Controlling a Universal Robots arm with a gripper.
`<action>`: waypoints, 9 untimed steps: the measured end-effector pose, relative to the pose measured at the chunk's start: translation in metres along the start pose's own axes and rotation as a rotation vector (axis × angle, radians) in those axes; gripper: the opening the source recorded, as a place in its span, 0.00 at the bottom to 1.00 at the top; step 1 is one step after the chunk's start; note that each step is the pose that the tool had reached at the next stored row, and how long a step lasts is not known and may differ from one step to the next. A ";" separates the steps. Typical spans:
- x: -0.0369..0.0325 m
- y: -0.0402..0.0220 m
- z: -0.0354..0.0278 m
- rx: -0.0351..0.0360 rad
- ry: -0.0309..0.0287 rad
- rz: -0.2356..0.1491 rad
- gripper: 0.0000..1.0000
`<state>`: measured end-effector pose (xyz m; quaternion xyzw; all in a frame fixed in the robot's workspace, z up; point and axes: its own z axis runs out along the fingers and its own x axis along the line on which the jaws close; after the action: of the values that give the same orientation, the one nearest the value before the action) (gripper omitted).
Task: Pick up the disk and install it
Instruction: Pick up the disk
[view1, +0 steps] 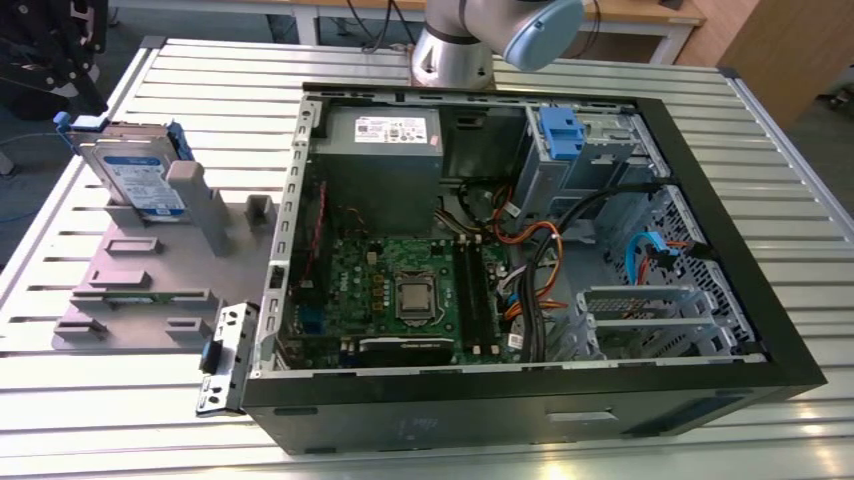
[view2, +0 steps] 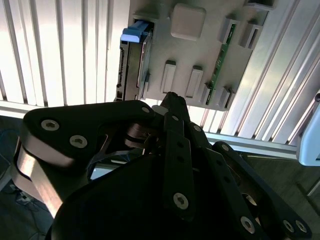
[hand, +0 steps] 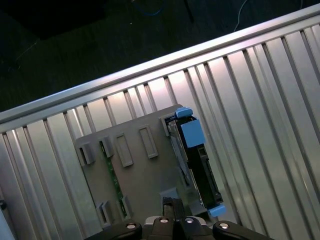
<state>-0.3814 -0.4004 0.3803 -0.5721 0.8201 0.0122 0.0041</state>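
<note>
The disk (view1: 134, 175) stands on its short end in a slot at the far end of a grey holder (view1: 147, 290), at the exterior view's left. It is silver with a white-and-blue label and a blue carrier bracket. In both wrist views I look down on its thin edge: the disk (view2: 132, 67) and the disk (hand: 197, 165) with its blue tab. My gripper (view2: 172, 100) hangs well above the holder, beside the disk and apart from it. The black fingers (hand: 171, 205) meet at their tips with nothing between them.
An open computer case (view1: 747, 300) lies on the slatted metal table (view1: 80, 400) to the right of the holder. Inside are a grey power supply (view1: 384, 150), a drive cage with a blue latch (view1: 561, 135), the motherboard and cables. The table's edge (hand: 125, 75) runs past the holder.
</note>
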 end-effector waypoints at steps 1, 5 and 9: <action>0.0000 0.0000 0.0000 0.0000 0.0000 -0.001 0.11; 0.0000 0.0000 0.0000 0.0000 0.0000 -0.003 0.11; 0.0000 0.0000 0.0000 -0.0001 0.0000 -0.006 0.11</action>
<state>-0.3814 -0.4004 0.3802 -0.5745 0.8184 0.0123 0.0041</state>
